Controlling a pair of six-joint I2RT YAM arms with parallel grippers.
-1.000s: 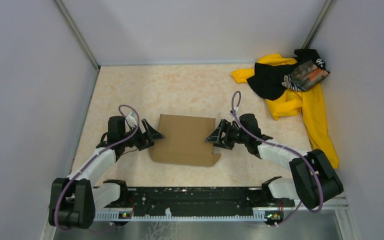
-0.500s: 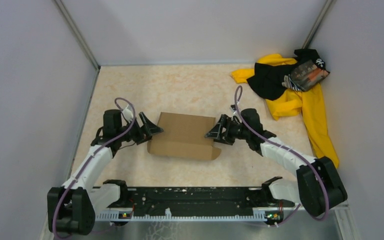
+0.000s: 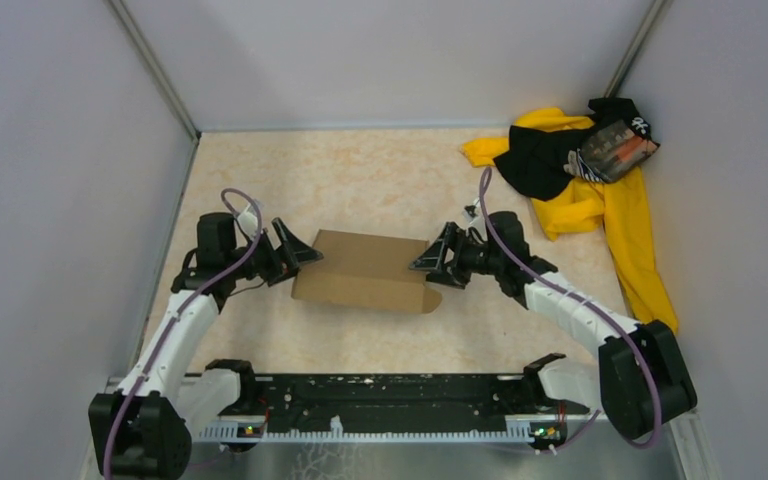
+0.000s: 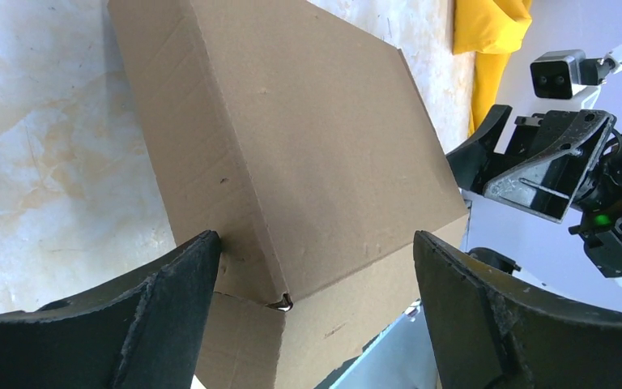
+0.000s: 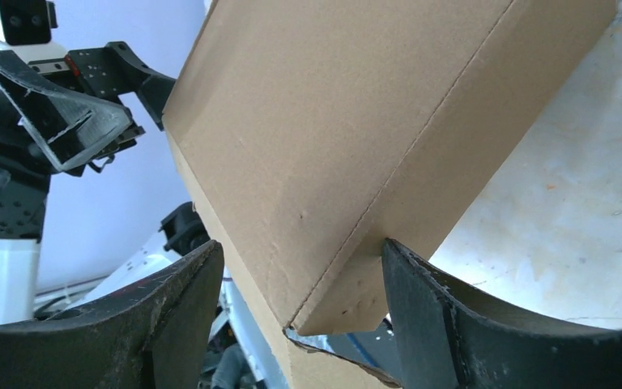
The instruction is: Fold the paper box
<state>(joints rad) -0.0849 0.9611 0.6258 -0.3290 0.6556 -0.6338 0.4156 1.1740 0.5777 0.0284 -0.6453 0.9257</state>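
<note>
Soft, even light falls from above in the top view. The pale walls [image 3: 60, 150] show no glare, and the marbled tabletop [image 3: 360, 180] is bright. Shadows are faint, with only a thin one along the near edge of the paper box [image 3: 365, 265]. That view is sharp throughout. In both wrist views the black jaws are blurred and almost featureless, while the cardboard grain is crisp and its side wall is darker than its top face.

Pale grey walls [image 3: 380, 60] (marbled beige tabletop [image 3: 360, 175])
</note>
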